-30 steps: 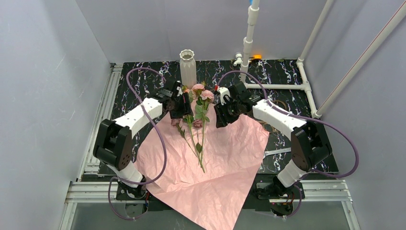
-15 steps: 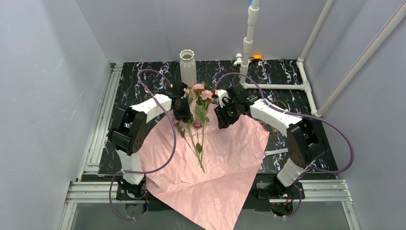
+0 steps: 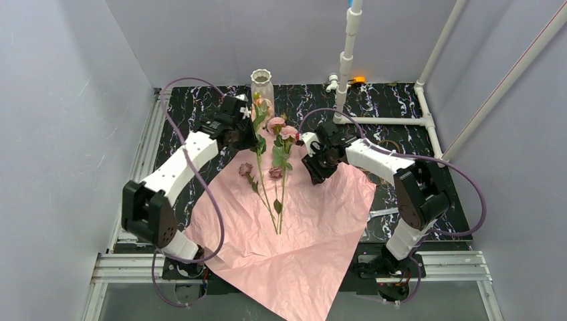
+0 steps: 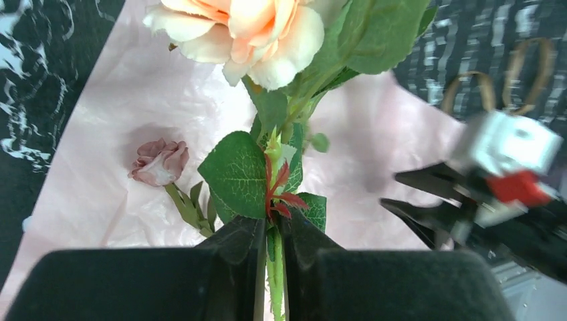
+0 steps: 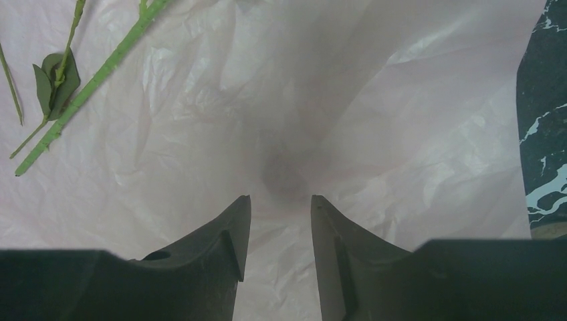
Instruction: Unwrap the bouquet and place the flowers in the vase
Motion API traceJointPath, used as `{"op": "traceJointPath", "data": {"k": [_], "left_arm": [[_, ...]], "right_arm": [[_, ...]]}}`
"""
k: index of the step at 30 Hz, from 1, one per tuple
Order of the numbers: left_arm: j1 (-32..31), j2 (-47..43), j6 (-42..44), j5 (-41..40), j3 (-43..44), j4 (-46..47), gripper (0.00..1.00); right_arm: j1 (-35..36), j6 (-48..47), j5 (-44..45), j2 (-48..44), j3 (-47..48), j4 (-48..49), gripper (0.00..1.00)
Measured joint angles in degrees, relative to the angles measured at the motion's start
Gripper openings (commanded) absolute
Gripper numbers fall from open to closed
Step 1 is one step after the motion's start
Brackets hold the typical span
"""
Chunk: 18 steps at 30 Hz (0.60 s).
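LEFT HAND LIFTS FIRST ROSE TOWARD VASE. A peach rose is pinched by its green stem between the pressed-together fingers of the left hand, just below a cluster of leaves at the lower centre of the left wrist view. The grip is taken high on the stem, apparently so that bloom and foliage are left uncrushed and the cut end can be steered downward.

In the overhead view the held flower is raised at upper centre, just beside the vase. The vase stands upright on the dark marbled surface, and no flower is yet seen in it.

The wrapping paper is laid open, pink side up, across the centre and lower part of the frame. The other flowers lie on it between the two arms, and a dark mauve rose is set a little apart at the left. The right hand is held spread over bare paper with nothing between its fingers, seemingly placed near to take the next stem. Loops of tan ribbon lie on the surface at the upper right of the left wrist view.

The unwrapping is judged done. The long stem may catch on the vase's scalloped rim, and that is judged the main risk of insertion.
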Motion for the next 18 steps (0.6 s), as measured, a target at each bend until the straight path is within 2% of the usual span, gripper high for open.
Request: {"op": "traceJointPath", "data": {"k": [5, 10, 13, 18], "left_arm": [[0.02, -9.81, 4.39, 1.51, 3.41, -0.83, 0.00], [0.11, -16.90, 14.88, 3.65, 11.23, 4.48, 0.00], [0.09, -16.63, 21.90, 3.72, 19.21, 8.85, 0.00], [0.24, -11.30, 33.51, 3.30, 33.40, 18.49, 0.00]], "right_arm": [[0.00, 0.09, -0.79, -0.07, 0.00, 0.00, 0.48], [0.00, 1.38, -3.06, -1.20, 0.00, -0.02, 0.48], [0.00, 2.27, -4.35, -3.48, 0.00, 0.04, 0.49], [0.02, 3.32, -5.38, -7.06, 0.00, 0.13, 0.49]]}}
